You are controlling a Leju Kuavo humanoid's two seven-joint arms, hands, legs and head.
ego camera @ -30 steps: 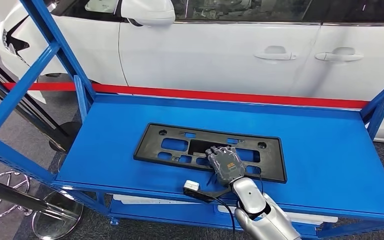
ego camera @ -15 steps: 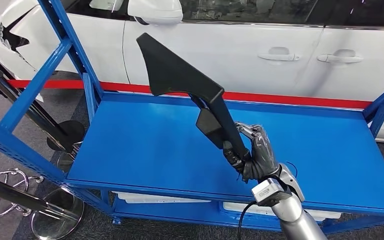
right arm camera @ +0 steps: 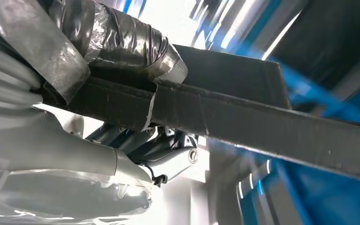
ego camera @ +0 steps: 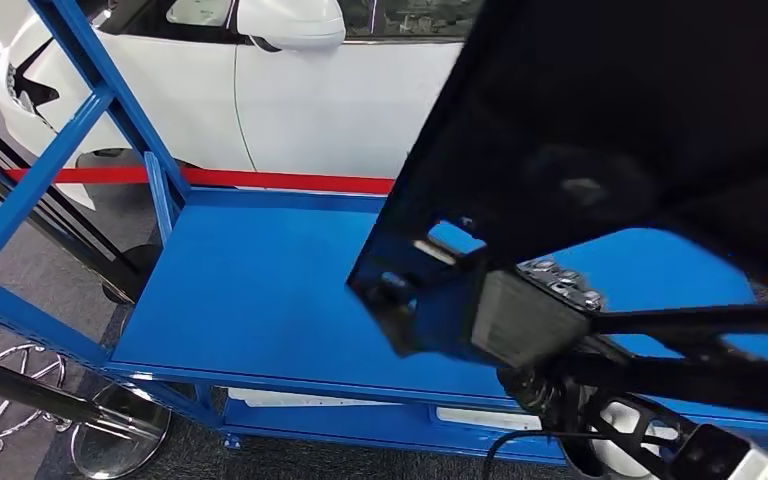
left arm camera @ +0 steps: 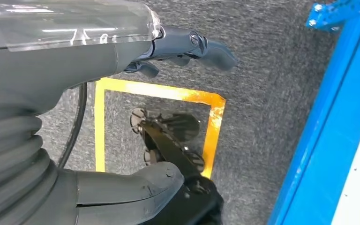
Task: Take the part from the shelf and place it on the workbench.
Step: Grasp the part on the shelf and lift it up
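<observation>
- Part point(ego camera: 600, 120): a black plastic panel with cut-out openings, seen lifted clear of the shelf deck and held close in front of the head camera, where much of the upper right of that view is covered by it. One long edge of it point(right arm camera: 243, 117) is seen crossing the right wrist view.
- Right hand point(ego camera: 545, 310): closed on the part's lower edge; in the right wrist view the taped thumb is wrapped over the edge, with the fingers underneath. The grip is judged firm, though the panel is held by one edge alone.
- Left hand point(left arm camera: 178, 47): nothing is held; the fingers are apart, lightly bent, and the arm hangs over grey carpet marked with a yellow floor outline point(left arm camera: 168, 93).
- Shelf point(ego camera: 260, 290): a blue steel rack; its top deck lies bare below the raised part. A white car point(ego camera: 340, 100) and a red barrier band point(ego camera: 210, 178) stand behind it.
- Workbench: not identified in these pictures.
- Step in hand: the pick is judged complete; the carry away from the shelf is under way.
- Next move: a turn toward the workbench is called for, with the panel kept clear of the blue uprights point(ego camera: 110, 90). Since the forward view is largely blocked, the part would best be lowered or tilted before it is set down flat.
</observation>
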